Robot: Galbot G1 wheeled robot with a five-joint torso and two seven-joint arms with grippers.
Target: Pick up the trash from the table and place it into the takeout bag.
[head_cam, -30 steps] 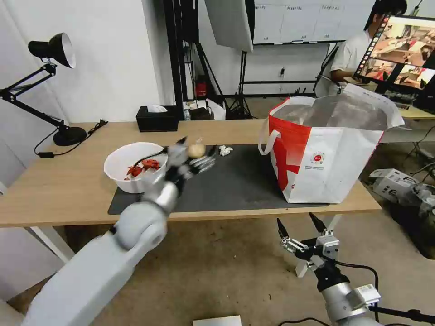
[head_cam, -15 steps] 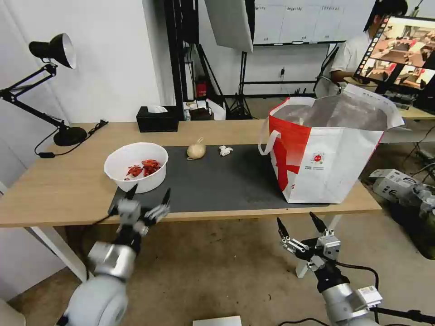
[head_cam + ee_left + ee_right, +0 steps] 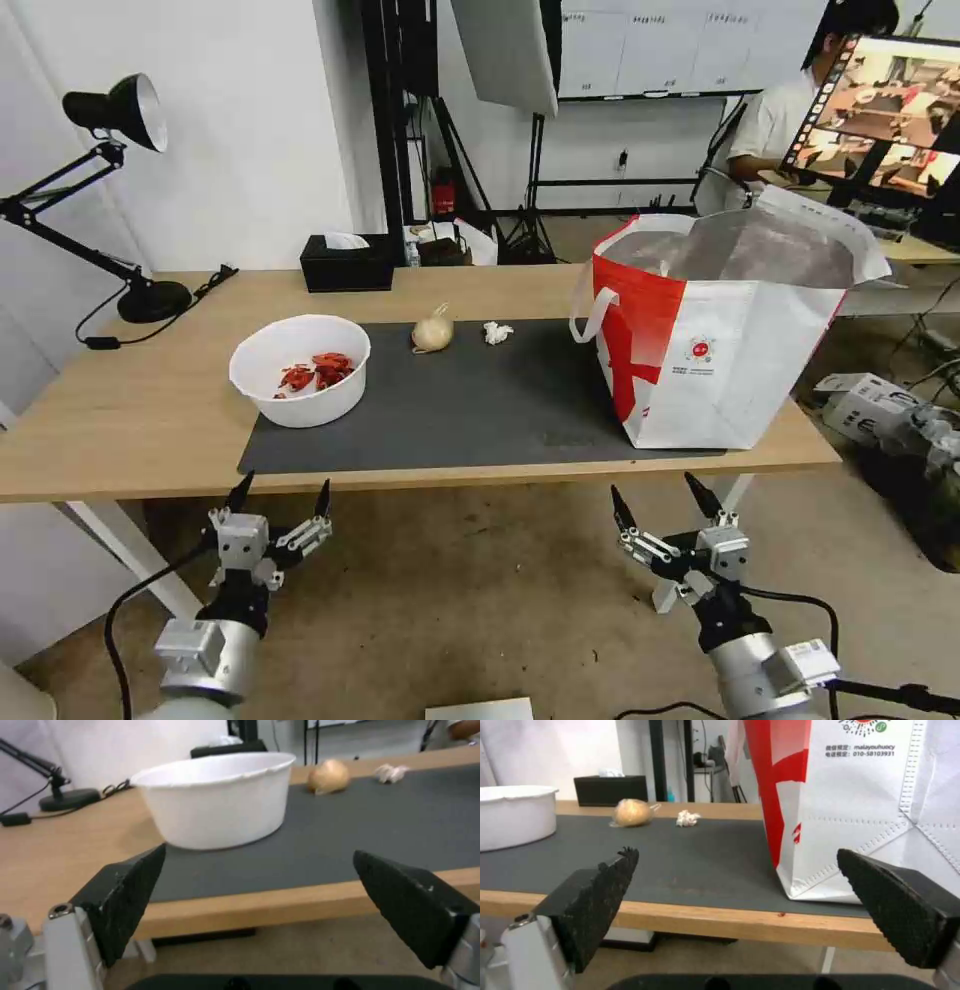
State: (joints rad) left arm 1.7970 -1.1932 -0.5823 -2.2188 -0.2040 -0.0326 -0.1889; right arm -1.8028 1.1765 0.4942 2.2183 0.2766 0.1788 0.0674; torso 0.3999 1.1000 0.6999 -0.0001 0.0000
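A black desk lamp (image 3: 115, 110) stands before a white wall (image 3: 250, 130).

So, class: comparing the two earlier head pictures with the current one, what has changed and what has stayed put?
The left gripper has drawn back from above the mat near the beige pouch, down and toward the robot, to below the table edge, open and empty. Nothing was grasped. The white bowl, pouch, crumpled tissue, takeout bag and the open right gripper kept their places.
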